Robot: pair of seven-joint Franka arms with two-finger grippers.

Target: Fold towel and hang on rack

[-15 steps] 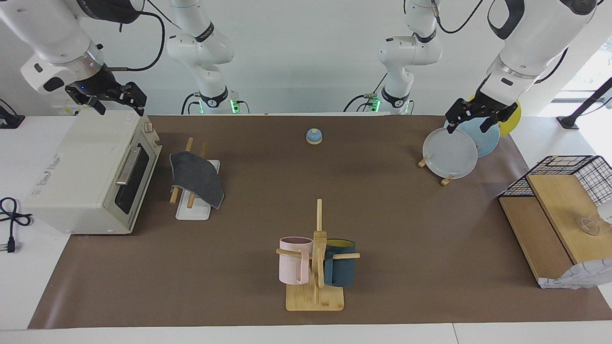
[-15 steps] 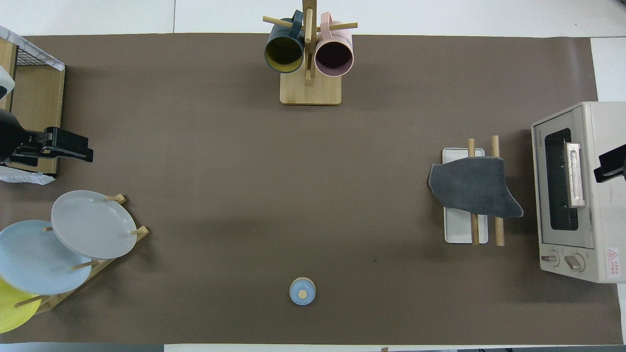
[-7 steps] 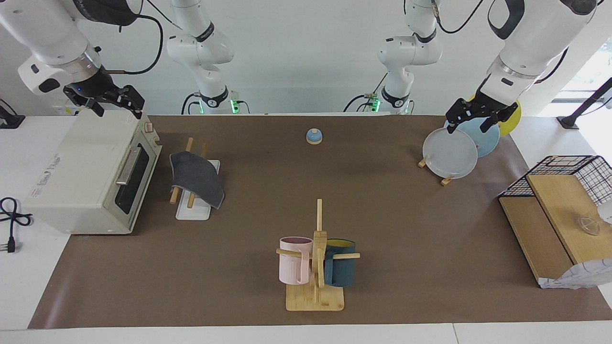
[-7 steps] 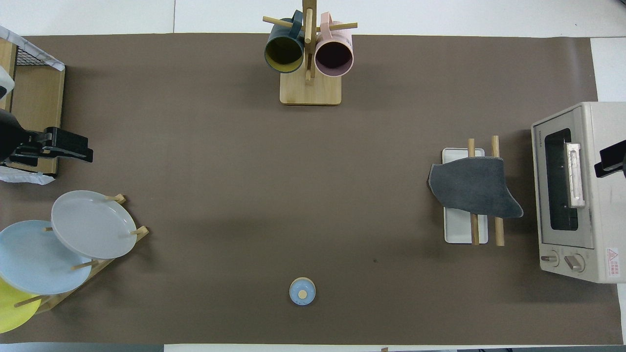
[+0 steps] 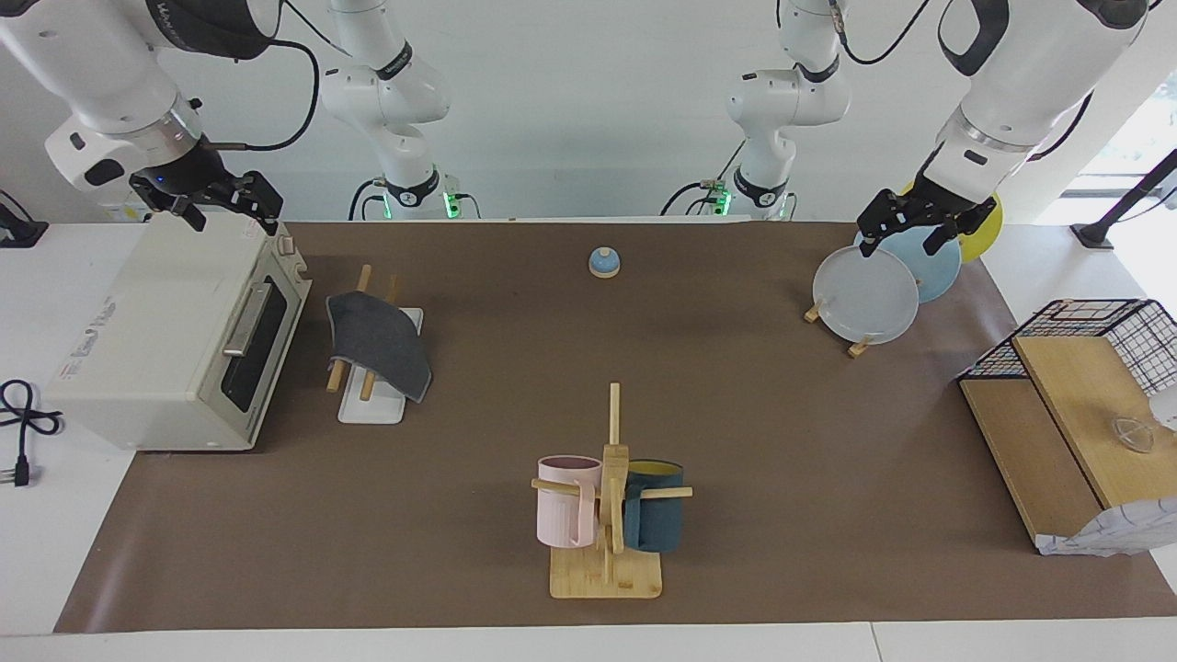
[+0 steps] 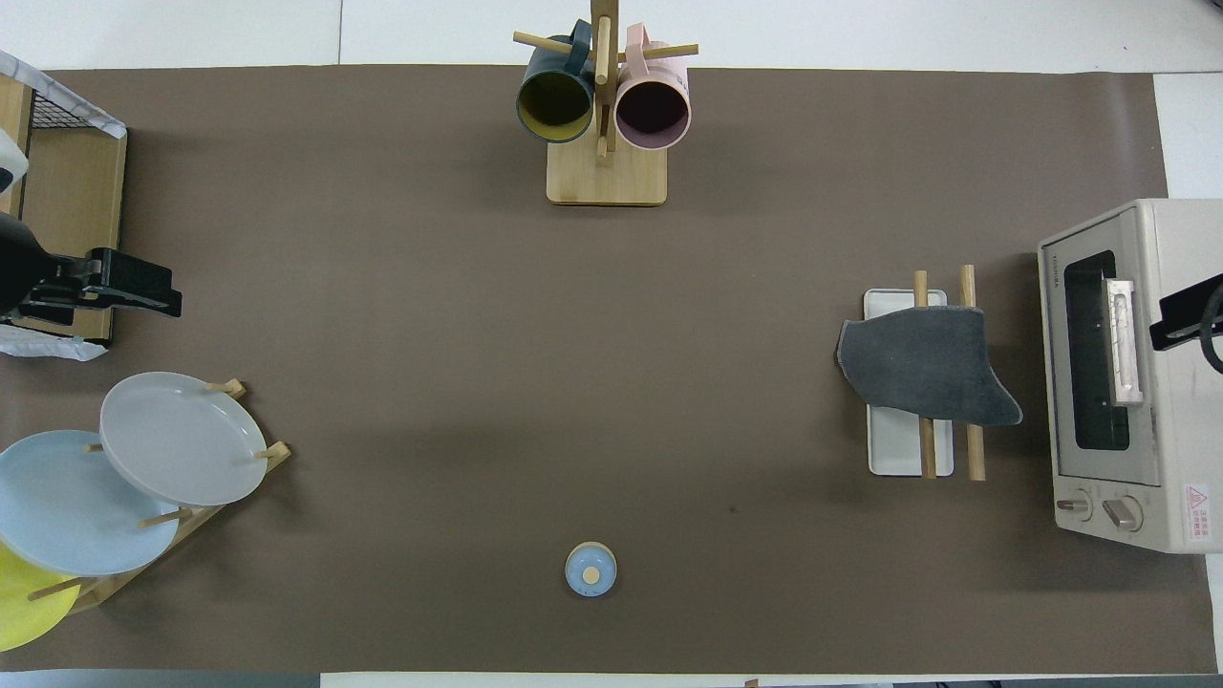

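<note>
The towel (image 5: 380, 338), dark grey face up, hangs draped over the two wooden rods of the rack (image 5: 367, 410), beside the toaster oven's door. It also shows in the overhead view (image 6: 925, 367), on the rack (image 6: 892, 452). No purple face shows. My right gripper (image 5: 232, 213) is open and empty, raised over the toaster oven's top, apart from the towel; its tip shows in the overhead view (image 6: 1185, 323). My left gripper (image 5: 903, 237) is open and empty over the plate stand at the left arm's end; it also shows in the overhead view (image 6: 143, 294).
A white toaster oven (image 5: 165, 340) stands next to the rack. A plate stand with a grey plate (image 5: 865, 296), a bamboo mug stand with two mugs (image 5: 609, 515), a small blue bell (image 5: 603, 263) and a wire basket with wooden boards (image 5: 1076, 405) stand on the brown mat.
My right gripper has shifted slightly above the toaster oven. The towel, the rack and my left arm have not moved.
</note>
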